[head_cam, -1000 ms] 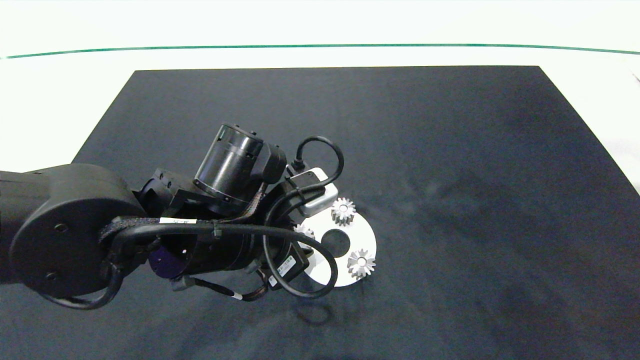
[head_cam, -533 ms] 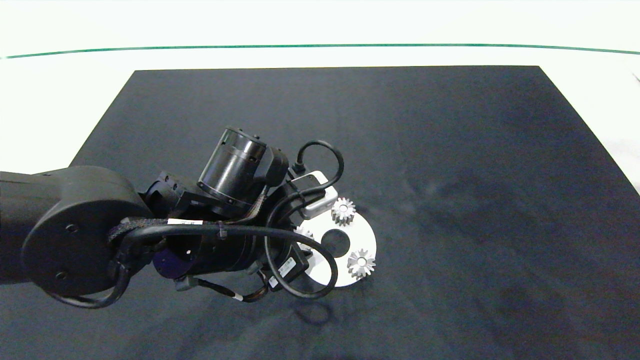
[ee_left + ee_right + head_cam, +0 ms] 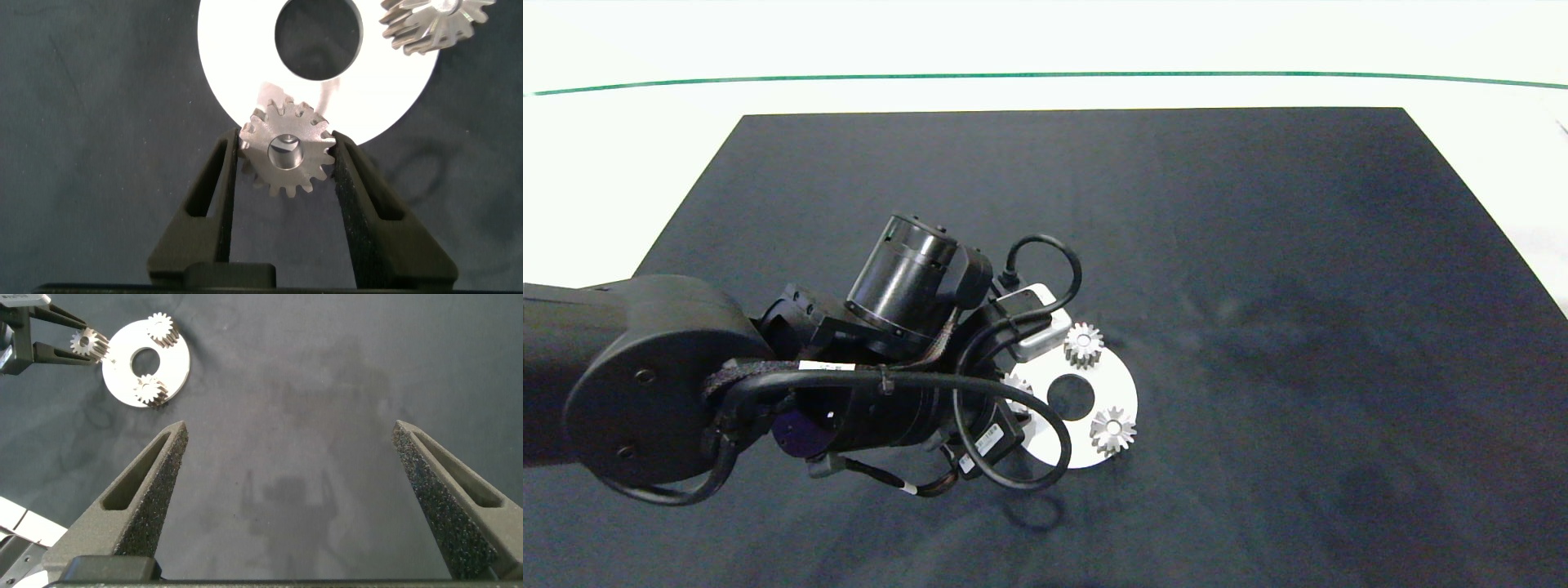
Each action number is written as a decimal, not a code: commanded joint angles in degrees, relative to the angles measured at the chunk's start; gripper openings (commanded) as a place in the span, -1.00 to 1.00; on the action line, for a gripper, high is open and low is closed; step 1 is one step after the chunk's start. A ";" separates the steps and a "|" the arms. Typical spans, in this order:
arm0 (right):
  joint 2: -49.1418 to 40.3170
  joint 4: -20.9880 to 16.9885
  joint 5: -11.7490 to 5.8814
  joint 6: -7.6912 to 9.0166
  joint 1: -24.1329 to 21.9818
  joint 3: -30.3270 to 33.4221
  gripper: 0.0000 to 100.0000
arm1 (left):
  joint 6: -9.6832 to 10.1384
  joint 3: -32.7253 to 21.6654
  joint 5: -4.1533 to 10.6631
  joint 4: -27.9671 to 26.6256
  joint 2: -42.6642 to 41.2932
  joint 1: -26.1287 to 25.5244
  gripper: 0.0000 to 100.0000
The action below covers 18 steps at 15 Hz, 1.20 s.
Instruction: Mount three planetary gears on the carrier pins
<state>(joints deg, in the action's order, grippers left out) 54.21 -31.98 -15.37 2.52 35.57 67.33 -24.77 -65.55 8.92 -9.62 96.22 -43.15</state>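
Planetary gears: two sit on pins of the white carrier disc (image 3: 1123, 390), one (image 3: 1084, 344) toward the bench's far edge, one (image 3: 1112, 429) nearer. The third gear (image 3: 288, 155) is pinched in the left gripper (image 3: 286, 163) jaws at the disc's rim. It isn't seated yet — next, lower it onto its pin, release and lift straight. Right gripper (image 3: 290, 494) hovers apart, jaws spread.

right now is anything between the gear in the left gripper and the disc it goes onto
Nothing visible. The left gripper holds the third gear at the rim of the white disc. The other two gears sit elsewhere on the disc. The pin under the held gear is mostly hidden.
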 commanded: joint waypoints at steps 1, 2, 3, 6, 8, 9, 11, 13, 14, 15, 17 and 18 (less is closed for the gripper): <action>0.02 -0.19 -0.10 0.03 0.02 0.00 1.00 | -0.28 -0.11 0.13 -0.05 0.55 0.18 -0.44; 0.02 -0.19 -0.10 0.03 0.02 0.00 1.00 | -0.28 -0.11 0.13 0.04 0.64 0.18 -0.44; 0.10 -0.19 -0.10 0.03 0.02 0.00 1.00 | -0.28 -0.11 0.13 -0.05 0.90 0.18 -0.44; 0.28 -0.19 -0.10 0.03 0.02 0.00 1.00 | -0.37 -0.72 0.13 0.04 0.90 0.09 -0.44; 0.28 -0.19 -0.10 0.03 0.02 0.00 1.00 | -0.37 -1.07 0.13 -0.05 1.07 -0.09 -0.44; 0.28 -0.19 -0.10 0.03 0.02 0.00 1.00 | -0.37 -0.98 0.13 -0.05 1.16 -0.09 -0.44; 0.28 -0.19 -0.10 0.03 0.02 0.00 1.00 | -0.37 -0.90 0.13 -0.05 1.34 -0.18 -0.44; 0.37 -0.19 -0.10 0.03 0.02 0.00 1.00 | -0.37 -0.90 0.13 -0.05 1.34 -0.26 -0.44; 0.37 -0.19 -0.10 0.03 0.02 0.00 1.00 | -0.37 -0.81 0.13 -0.05 1.34 -0.26 -0.44; 0.28 -0.19 -0.10 0.03 0.02 0.00 1.00 | -0.37 -0.63 0.13 -0.05 1.25 -0.18 -0.44; 0.37 -0.19 -0.10 0.03 0.02 0.00 1.00 | -0.37 -0.28 0.13 -0.05 0.90 0.00 -0.44; 0.37 -0.19 -0.10 0.03 0.02 0.00 1.00 | -0.37 -0.02 0.13 -0.05 0.64 0.26 -0.44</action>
<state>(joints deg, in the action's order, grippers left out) 54.49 -31.98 -15.37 2.52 35.57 67.33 -24.99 -65.71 8.92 -9.86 97.18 -43.08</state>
